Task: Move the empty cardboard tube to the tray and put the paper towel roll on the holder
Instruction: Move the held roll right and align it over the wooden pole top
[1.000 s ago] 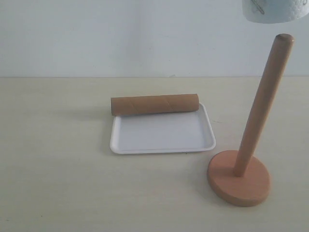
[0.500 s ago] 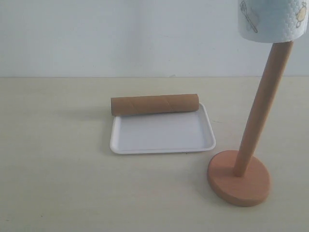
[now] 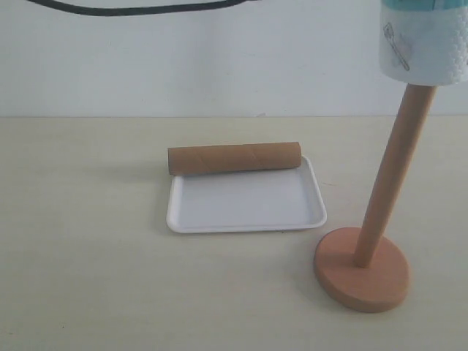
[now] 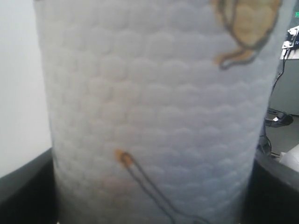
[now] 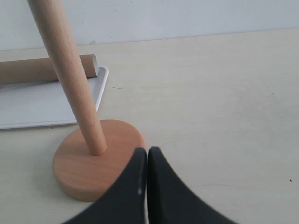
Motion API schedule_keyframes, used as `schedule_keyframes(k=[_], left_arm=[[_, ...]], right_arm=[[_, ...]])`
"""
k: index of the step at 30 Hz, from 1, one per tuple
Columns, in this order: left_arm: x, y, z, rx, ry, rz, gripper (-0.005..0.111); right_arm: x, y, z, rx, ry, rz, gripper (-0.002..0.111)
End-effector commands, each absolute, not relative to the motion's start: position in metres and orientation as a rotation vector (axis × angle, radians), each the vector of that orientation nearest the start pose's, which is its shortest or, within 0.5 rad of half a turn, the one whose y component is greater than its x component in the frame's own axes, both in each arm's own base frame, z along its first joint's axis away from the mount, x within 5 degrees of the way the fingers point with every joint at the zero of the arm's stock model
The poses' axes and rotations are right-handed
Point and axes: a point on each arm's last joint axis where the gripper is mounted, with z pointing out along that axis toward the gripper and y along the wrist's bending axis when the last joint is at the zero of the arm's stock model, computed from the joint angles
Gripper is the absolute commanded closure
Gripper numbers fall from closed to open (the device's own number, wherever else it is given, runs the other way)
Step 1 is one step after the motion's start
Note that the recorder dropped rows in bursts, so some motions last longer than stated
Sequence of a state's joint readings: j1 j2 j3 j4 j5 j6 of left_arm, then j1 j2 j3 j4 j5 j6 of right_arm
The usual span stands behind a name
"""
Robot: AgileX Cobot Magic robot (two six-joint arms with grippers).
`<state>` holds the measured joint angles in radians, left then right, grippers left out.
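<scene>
Left gripper [image 4: 149,196] clamps thick white printed paper towel roll [image 3: 423,44] upright, core just onto post of light wooden holder [image 3: 387,183] — lined up to slide down; brown cardboard tube [image 3: 234,158] rests on far rim of white tray [image 3: 248,205], right gripper [image 5: 147,158] closed, empty.

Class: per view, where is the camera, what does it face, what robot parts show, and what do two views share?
Exterior: off-arm, facing table; no arm, only a cable.
Left wrist: against the paper towel roll; fingers flank it.
Right wrist: low, facing the holder; shut right gripper.
Shared: exterior and right wrist show holder, cardboard tube, tray.
</scene>
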<state>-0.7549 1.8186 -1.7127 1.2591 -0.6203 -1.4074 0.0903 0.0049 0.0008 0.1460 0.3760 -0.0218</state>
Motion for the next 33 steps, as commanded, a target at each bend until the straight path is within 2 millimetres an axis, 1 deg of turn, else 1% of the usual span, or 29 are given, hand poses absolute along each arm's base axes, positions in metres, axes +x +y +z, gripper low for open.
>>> schedule_keyframes(k=[1,6,12,20,26,33], left_arm=[[0.277,-0.338,0.418,0.903,1.216,-1.200,0.103],[0.279,-0.342,0.409,0.948,1.234,-1.165,0.103],[0.284,-0.350,0.388,0.992,1.251,-1.170,0.103],[0.285,-0.349,0.361,1.033,1.289,-1.124,0.103],[0.285,-0.347,0.341,0.994,1.290,-1.128,0.103],[0.282,-0.344,0.321,0.989,1.293,-1.122,0.103]], right_arm=[[0.052,0.009,0.180,-0.009,1.854,0.186,0.108],[0.052,0.009,0.180,-0.009,1.854,0.186,0.108],[0.052,0.009,0.180,-0.009,1.854,0.186,0.108],[0.052,0.009,0.180,-0.009,1.854,0.186,0.108],[0.052,0.009,0.180,-0.009,1.854,0.186,0.108],[0.052,0.009,0.180,-0.009,1.854,0.186,0.108]])
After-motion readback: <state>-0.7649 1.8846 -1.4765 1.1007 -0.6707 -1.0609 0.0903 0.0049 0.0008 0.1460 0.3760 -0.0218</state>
